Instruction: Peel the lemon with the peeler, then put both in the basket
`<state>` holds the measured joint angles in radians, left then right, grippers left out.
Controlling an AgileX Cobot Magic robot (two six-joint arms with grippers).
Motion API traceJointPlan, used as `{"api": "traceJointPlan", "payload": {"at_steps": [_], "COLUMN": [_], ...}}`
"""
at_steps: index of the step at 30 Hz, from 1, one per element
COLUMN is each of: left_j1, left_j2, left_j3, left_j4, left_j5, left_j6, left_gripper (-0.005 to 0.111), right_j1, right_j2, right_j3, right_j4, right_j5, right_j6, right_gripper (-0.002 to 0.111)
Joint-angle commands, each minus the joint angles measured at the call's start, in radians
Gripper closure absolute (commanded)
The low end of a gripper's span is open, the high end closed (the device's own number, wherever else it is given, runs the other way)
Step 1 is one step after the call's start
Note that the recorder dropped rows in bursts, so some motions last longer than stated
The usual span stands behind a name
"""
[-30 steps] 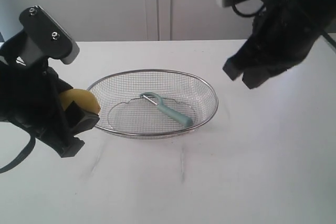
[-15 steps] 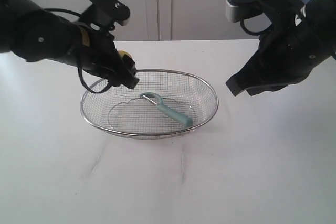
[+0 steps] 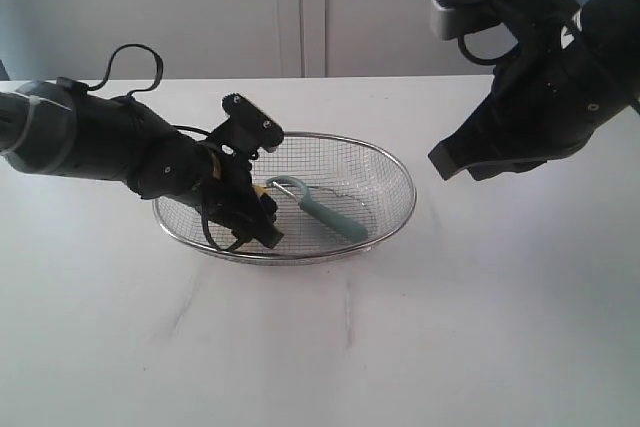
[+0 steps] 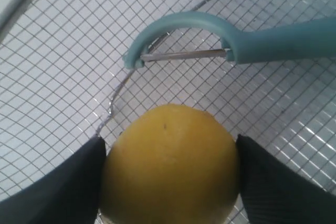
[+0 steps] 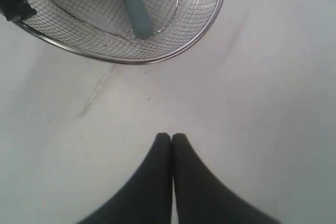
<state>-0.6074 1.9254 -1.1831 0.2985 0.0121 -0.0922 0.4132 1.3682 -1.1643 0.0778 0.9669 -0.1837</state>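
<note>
Gripping the lemon (image 4: pixel 170 161) between its two dark fingers (image 4: pixel 63 187), the left gripper (image 3: pixel 255 212) sits low inside the wire-mesh basket (image 3: pixel 408 187), on the side nearest the left arm. The jaws stand wide, one pad pressed to each flank of the bright yellow fruit, which fills the space between them. In the left wrist view the mesh floor lies right beneath the lemon, though whether the fruit touches the wire is hard to tell. The peeler (image 3: pixel 325 209) lies flat on the bottom of the basket, just beside the lemon but apart from it. Its curved teal head and thin silver blade face the fruit, and its pale teal handle points away towards the basket's near right rim. The right gripper (image 5: pixel 171 141) hangs in the air above the white table (image 3: pixel 480 327), to the right of the basket and well clear of it, its fingertips pressed together with nothing between them. The basket rests near the middle of the table, between the two arms.
</note>
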Motion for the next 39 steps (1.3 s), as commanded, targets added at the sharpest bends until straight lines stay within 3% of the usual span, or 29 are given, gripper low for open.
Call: {"api": "traceJointPlan", "payload": {"at_steps": [1,3,6,13,16,20,28,31,35,39], "left_j1": [0.002,0.002,0.002,0.002,0.002,0.002,0.002,0.002,0.002,0.002], "left_j2": [0.0,0.0,0.0,-0.039,-0.09,-0.203,-0.499,-0.67,-1.012,-1.165], "left_j3": [-0.008,-0.008,-0.012,-0.018,-0.018,-0.018,-0.017,-0.004,0.115,0.147], "left_j4": [0.0,0.0,0.0,0.0,0.0,0.0,-0.042,-0.13,-0.253,-0.261], "left_j5": [-0.012,-0.029,-0.048,0.015,0.076,0.212,0.809,0.953,0.898,0.885], "left_j6": [0.003,0.003,0.003,0.003,0.003,-0.005,-0.023,0.059,0.063,0.063], "left_gripper": [0.067,0.044,0.019,0.017,0.023,0.045,0.103,0.107,0.107,0.107], "right_j1": [-0.005,-0.005,-0.005,-0.005,-0.005,-0.005,-0.005,-0.005,-0.005,-0.005], "right_j2": [-0.008,-0.008,-0.008,-0.008,-0.008,-0.008,-0.008,-0.008,-0.008,-0.008], "right_j3": [0.001,0.001,0.001,0.001,0.001,0.001,0.001,0.001,0.001,0.001], "right_j4": [-0.002,-0.002,-0.002,-0.002,-0.002,-0.002,-0.002,-0.002,-0.002,-0.002], "right_j5": [-0.005,-0.005,-0.005,-0.005,-0.003,0.0,-0.001,-0.004,-0.006,-0.042], "right_j6": [0.007,0.007,0.007,0.007,0.007,0.007,0.007,0.007,0.007,0.007], "right_gripper": [0.108,0.108,0.108,0.108,0.108,0.108,0.108,0.108,0.108,0.108]}}
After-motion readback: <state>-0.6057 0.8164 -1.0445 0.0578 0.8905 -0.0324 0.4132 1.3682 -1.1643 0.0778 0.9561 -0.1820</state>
